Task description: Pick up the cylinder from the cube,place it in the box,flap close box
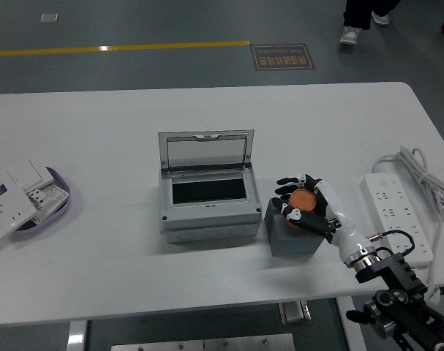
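Note:
A copper-orange cylinder (303, 199) sits on top of a grey cube (292, 234) right of the box. My right hand (298, 200) comes in from the lower right and has its fingers curled around the cylinder, over the cube's top. The grey box (205, 210) stands at the table's middle with its clear flap lid (205, 152) raised upright at the back, showing a dark opening. The left arm does not show.
A purple bowl (59, 191) holding white wall sockets lies at the left edge. A white power strip (394, 216) with a coiled cable lies at the right. A person's feet (351, 33) show on the floor beyond the table.

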Robot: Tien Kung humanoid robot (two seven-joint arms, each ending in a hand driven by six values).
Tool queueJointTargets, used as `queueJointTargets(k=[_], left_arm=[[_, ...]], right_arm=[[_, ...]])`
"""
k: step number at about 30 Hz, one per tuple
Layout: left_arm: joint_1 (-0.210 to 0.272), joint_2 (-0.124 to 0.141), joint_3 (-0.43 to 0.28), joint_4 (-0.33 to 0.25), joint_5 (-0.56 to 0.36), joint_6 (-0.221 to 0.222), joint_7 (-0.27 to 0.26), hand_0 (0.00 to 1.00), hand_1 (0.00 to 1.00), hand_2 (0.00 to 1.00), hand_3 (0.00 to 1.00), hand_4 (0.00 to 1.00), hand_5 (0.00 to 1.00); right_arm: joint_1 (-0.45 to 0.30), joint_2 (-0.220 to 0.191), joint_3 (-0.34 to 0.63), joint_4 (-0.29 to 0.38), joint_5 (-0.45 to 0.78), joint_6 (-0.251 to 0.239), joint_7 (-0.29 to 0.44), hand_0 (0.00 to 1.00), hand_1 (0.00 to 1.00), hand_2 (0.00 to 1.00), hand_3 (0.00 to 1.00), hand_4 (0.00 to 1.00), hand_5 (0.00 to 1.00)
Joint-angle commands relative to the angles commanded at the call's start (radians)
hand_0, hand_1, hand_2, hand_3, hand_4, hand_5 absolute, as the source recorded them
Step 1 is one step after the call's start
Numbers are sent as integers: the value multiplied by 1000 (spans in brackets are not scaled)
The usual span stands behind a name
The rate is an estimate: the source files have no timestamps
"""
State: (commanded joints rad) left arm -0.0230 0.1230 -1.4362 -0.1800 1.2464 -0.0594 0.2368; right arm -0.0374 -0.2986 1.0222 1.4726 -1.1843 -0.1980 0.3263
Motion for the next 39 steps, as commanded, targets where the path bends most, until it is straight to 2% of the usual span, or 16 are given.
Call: queueJointTargets(k=[6,7,30,31,36,37,39], left_arm=[[-1,0,1,0,0,0,-1,634,660,576,654,700,295],[-2,0,1,0,0,0,-1,634,660,576,655,699,295],[-3,0,12,0,-8,-1,-10,634,660,577,653,702,298],[-4,0,12,0,-8,-1,-10,634,660,577,654,704,299],[-6,-1,9,0,-5,-1,-11,634,660,577,654,704,299],[-6,-1,8,0,-4,-1,-11,634,660,578,654,705,301],[-5,-2,8,0,-3,-1,-11,634,660,578,654,705,301]], right_arm=[[0,0,-4,-1,-2,-4,-3,665,610,543,591,540,66],[0,0,-6,-1,-1,-4,-3,693,616,550,599,502,2],[9,-3,-29,-8,7,-2,-15,691,623,541,584,507,2],[9,-3,-29,-7,7,-3,-16,624,564,490,495,263,2],[15,-4,-27,1,10,-15,-13,624,564,490,495,263,2],[18,-3,-25,3,11,-17,-12,524,486,423,386,229,2],[29,0,-22,5,10,-23,-9,524,486,423,386,229,2]])
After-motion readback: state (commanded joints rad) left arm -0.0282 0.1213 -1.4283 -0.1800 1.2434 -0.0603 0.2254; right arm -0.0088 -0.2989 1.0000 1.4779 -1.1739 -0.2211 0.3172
